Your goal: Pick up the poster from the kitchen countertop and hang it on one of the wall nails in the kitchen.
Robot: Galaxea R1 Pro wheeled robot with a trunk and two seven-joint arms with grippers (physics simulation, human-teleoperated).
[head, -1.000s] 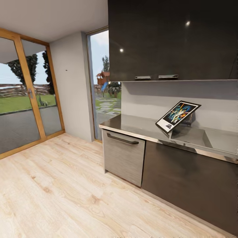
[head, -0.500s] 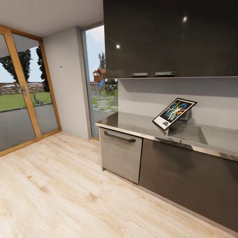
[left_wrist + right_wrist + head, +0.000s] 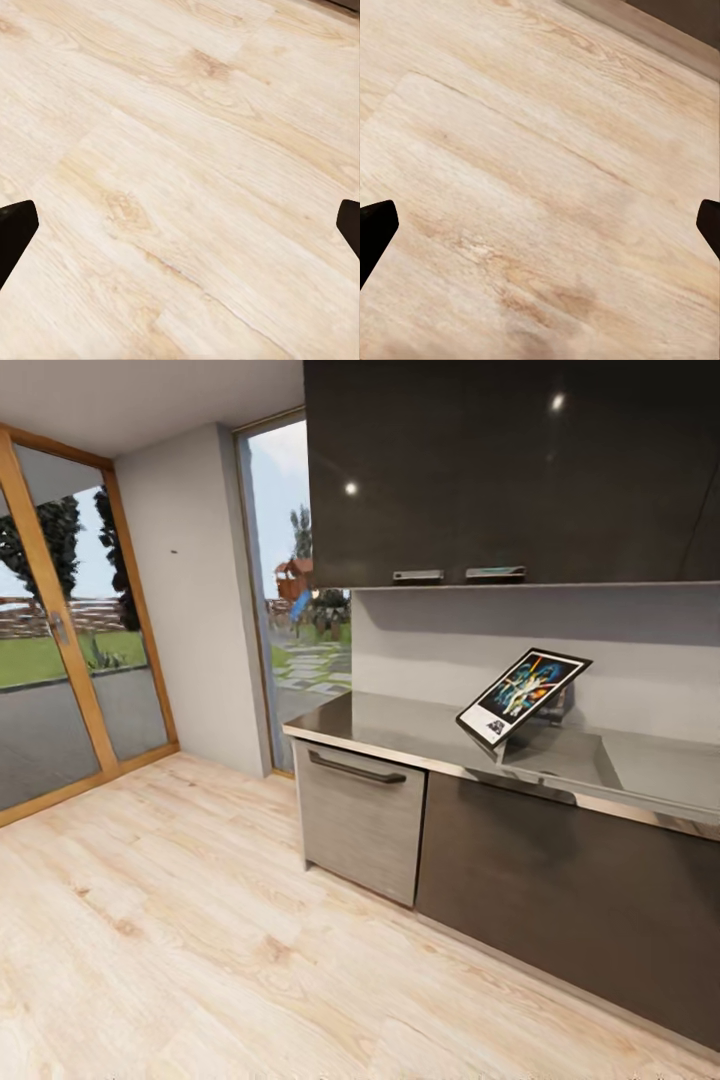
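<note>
The flat rectangular poster [image 3: 523,695] is propped tilted on the glossy countertop [image 3: 400,722], beside the sink [image 3: 590,760]. Both grippers [image 3: 180,225] [image 3: 540,225] are spread wide over pale wood-grain floor [image 3: 200,920].

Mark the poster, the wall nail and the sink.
poster [image 3: 524,693]: head view, middle of its artwork.
wall nail [image 3: 174,551]: head view, the dark speck itself.
sink [image 3: 560,757]: head view, its inner floor.

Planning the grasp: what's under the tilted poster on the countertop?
The poster leans tilted over the kitchen countertop beside the sink. A faucet-like shape shows behind it; what props it underneath is hidden.
</note>
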